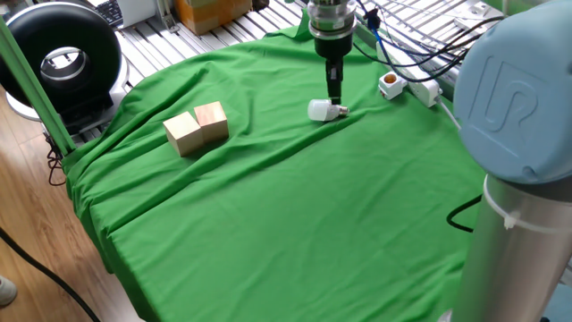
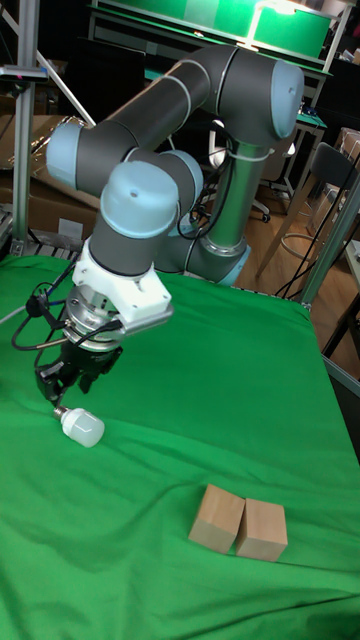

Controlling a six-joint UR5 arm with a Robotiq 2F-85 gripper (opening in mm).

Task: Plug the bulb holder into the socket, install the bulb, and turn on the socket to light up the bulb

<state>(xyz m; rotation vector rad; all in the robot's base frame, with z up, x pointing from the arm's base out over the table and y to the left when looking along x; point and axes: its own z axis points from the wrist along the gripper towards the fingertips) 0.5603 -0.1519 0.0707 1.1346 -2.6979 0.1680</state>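
Note:
The bulb [image 1: 323, 110] [image 2: 82, 427] lies on its side on the green cloth, screw base pointing right in the fixed view. My gripper [image 1: 334, 97] [image 2: 60, 393] hangs just above the base end, not touching it; its fingers look slightly apart, with nothing between them. The bulb holder [image 1: 390, 84], white with an orange-brown opening facing up, sits beside the socket [image 1: 420, 88], a white strip at the cloth's far right edge. In the tall fixed view both holder and socket are out of view.
Two wooden blocks [image 1: 197, 127] [image 2: 238, 522] stand side by side left of the bulb. Cables [image 1: 402, 49] trail behind the socket. A black round device [image 1: 63, 63] sits off the table at the left. The arm's large base column [image 1: 518, 179] fills the right side.

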